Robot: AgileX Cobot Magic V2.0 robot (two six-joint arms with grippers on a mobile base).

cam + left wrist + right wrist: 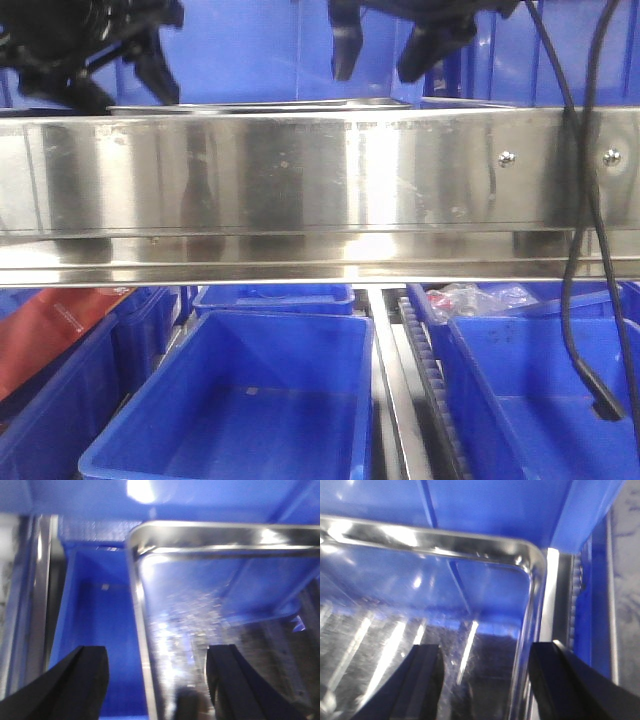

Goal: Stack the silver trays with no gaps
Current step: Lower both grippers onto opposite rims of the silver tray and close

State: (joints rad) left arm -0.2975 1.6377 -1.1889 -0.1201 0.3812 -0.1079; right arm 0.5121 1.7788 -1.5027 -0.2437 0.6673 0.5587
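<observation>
jaws spread over silver tray (192, 592)

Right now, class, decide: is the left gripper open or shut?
Open. The left gripper has its two black fingers wide apart; between them shows the silver tray.

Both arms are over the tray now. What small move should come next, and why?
Probably shut both grippers on the tray. The left gripper is open with one side rim between its fingers; the right gripper is open astride the opposite rim. Neither grips yet, so the tray cannot be lifted. Whether the fingers sit low enough I cannot tell.
</observation>
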